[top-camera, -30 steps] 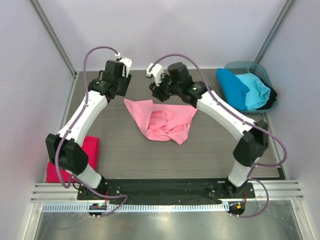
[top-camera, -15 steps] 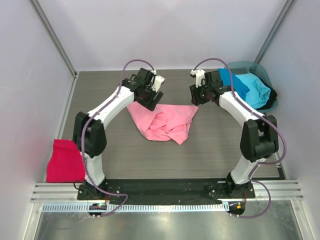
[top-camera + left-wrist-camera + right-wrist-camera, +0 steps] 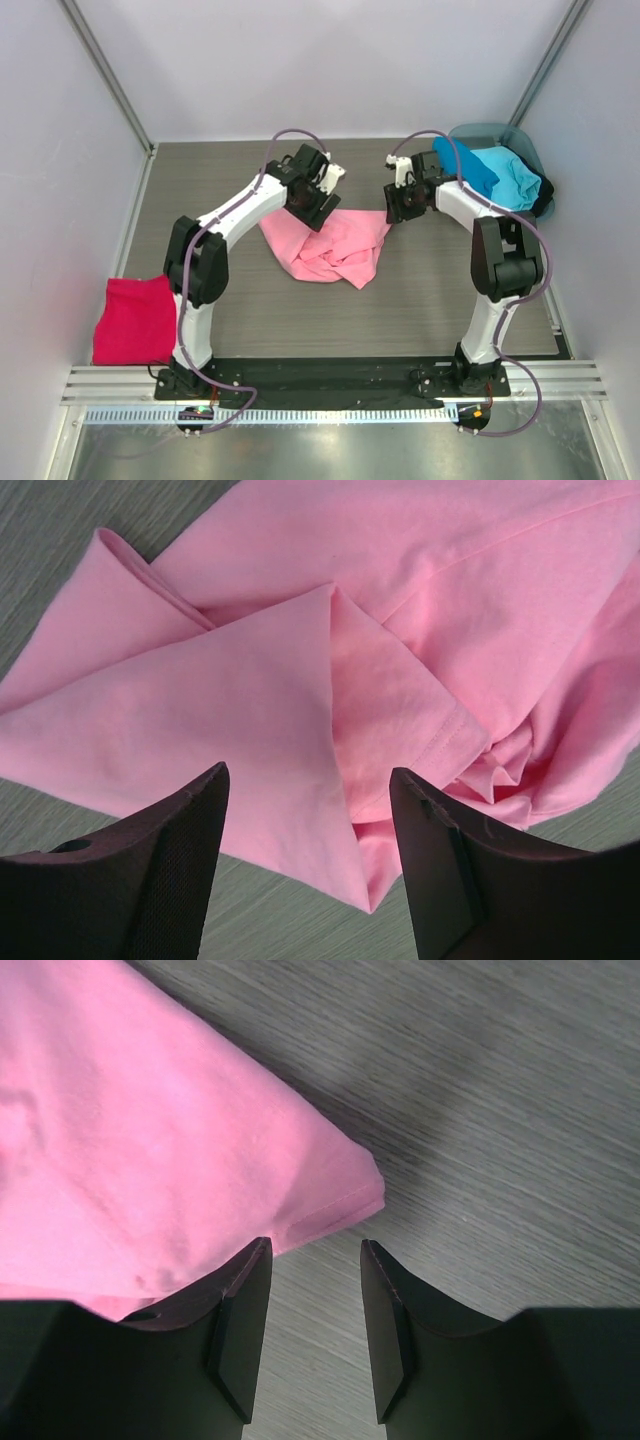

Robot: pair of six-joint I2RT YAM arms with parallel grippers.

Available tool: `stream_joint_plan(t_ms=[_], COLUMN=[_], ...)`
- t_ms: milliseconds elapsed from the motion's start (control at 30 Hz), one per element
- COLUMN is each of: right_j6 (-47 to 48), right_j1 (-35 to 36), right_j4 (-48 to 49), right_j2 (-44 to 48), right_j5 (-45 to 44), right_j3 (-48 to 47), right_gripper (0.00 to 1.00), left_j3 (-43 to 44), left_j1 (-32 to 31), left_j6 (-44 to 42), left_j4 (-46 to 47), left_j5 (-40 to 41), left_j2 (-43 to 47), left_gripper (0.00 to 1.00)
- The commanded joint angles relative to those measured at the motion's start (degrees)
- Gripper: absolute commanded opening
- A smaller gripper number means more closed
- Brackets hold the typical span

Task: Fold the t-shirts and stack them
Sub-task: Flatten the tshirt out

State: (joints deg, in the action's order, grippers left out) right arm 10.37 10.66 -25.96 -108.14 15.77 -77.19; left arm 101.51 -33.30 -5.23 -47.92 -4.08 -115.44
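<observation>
Pink t-shirt [image 3: 335, 245] lies crumpled; left gripper [image 3: 310, 775], right gripper [image 3: 315, 1250] now down at far corners, both spread, empty.

Grey wood-grain table [image 3: 250, 300], pale walls [image 3: 340, 60]

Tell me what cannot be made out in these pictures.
Top view: part of the pink t-shirt, under the left end effector.
Top view: bottom of the tub, covered by the blue t-shirt and turquoise t-shirt.
Left wrist view: pink t-shirt outline, cut off by frame edges.
</observation>
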Motion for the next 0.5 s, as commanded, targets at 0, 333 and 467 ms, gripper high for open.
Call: stream_joint_plan(t_ms=[0, 333, 467], right_j6=[-0.09, -1.32, -1.84], right_j1=[-0.63, -1.43, -1.43], right_j4=[-1.81, -2.08, -1.99], right_j2=[-2.33, -6.30, -3.93], right_j5=[2.60, 7.52, 9.80], right_j3=[-2.17, -6.74, -8.85], right_gripper=[0.46, 0.14, 0.01], left_j3=[2.02, 1.67, 1.50], left_j1=[0.25, 0.25, 0.25], left_j6=[-0.39, -0.83, -1.09], left_j4=[-0.94, -0.51, -0.07], left_j5=[0.82, 2.76, 3.55], left_j2=[-2.15, -3.05, 0.03], left_gripper=[0.66, 0.00, 0.00])
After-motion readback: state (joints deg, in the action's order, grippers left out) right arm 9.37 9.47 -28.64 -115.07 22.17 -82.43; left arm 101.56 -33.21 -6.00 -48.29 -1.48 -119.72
